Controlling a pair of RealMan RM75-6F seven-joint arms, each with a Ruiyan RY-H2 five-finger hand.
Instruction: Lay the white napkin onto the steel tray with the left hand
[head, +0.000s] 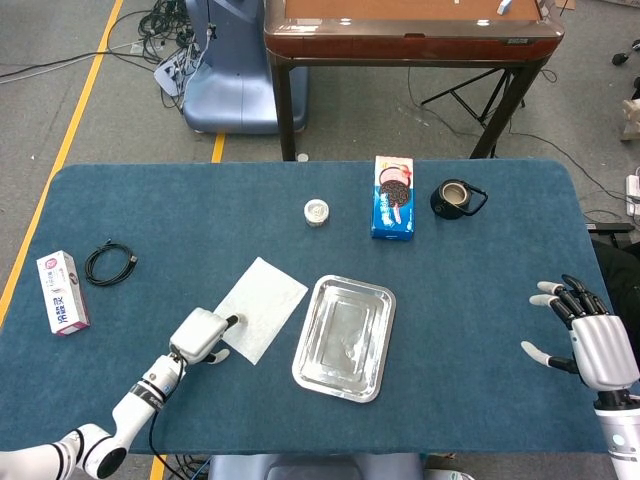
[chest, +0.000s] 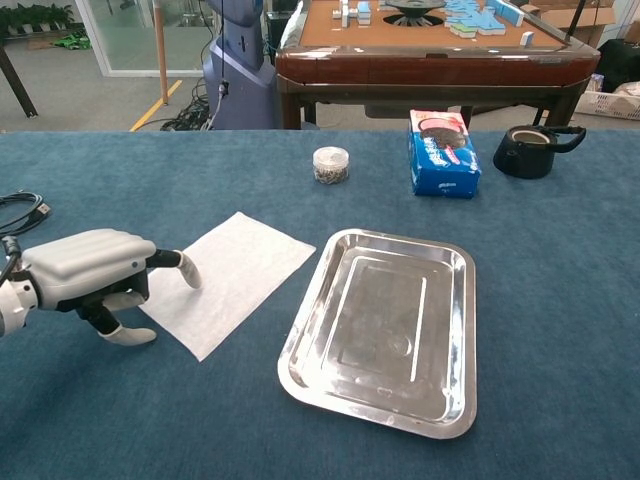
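The napkin (chest: 226, 280) is seen flat on the table, just left of the tray (chest: 452, 266), not yet gripped; the left hand (chest: 92, 278) is set low at its near-left edge, fingers parted and empty, one fingertip over the sheet, presumably for a pinch; the right hand (head: 590, 338) is held spread and idle.

We see both views bright and evenly lit, seemingly from overhead, with only soft, short shadows. The shiny rectangular steel tray (chest: 385, 330) carries pale streaks of glare along its floor and rim. Focus is sharp throughout; the chest view bends slightly toward its edges.
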